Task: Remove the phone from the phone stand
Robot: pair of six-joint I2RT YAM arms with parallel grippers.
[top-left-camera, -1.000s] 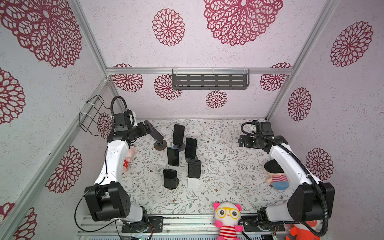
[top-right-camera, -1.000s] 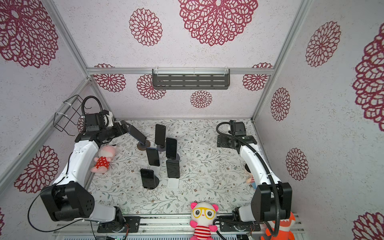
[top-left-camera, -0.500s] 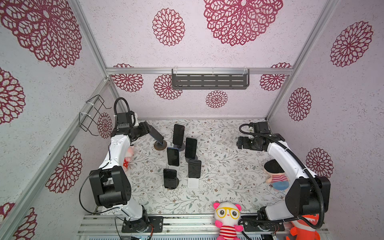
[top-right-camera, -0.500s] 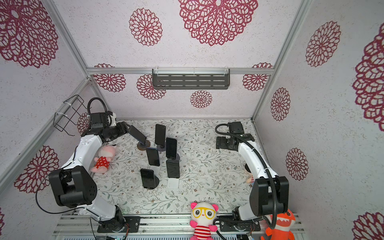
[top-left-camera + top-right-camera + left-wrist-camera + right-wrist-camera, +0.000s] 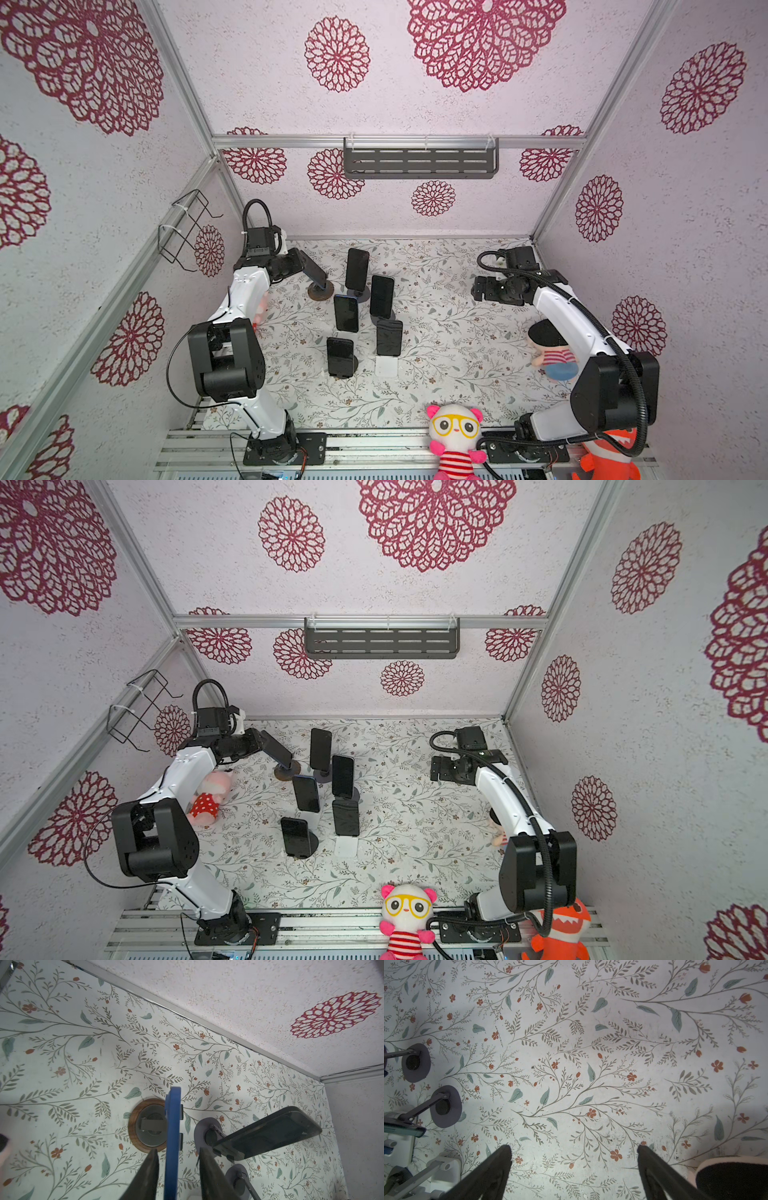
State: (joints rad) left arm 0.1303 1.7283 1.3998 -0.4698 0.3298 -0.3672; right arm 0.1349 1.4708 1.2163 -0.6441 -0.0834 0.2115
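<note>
A blue-cased phone (image 5: 314,270) (image 5: 276,746) leans on a stand with a wood-rimmed round base (image 5: 320,291) (image 5: 145,1124) at the back left of the floral floor. My left gripper (image 5: 301,259) (image 5: 259,737) (image 5: 178,1149) straddles the phone's upper end. In the left wrist view the blue edge of the phone (image 5: 172,1142) runs between the two fingers with a thin gap on each side, so the jaws are open and narrow. My right gripper (image 5: 478,289) (image 5: 574,1147) stands wide open over bare floor at the right, holding nothing.
Several other dark phones on stands (image 5: 357,270) (image 5: 382,296) (image 5: 346,312) (image 5: 389,337) (image 5: 340,356) crowd the middle, close to the right of the blue phone. Plush toys lie at the left (image 5: 208,796), the right (image 5: 552,353) and the front edge (image 5: 455,432). A wire basket (image 5: 183,228) hangs on the left wall.
My left gripper's jaws have narrowed from wide open to close around the blue phone's top end. The right gripper has drifted slightly and stays open.
</note>
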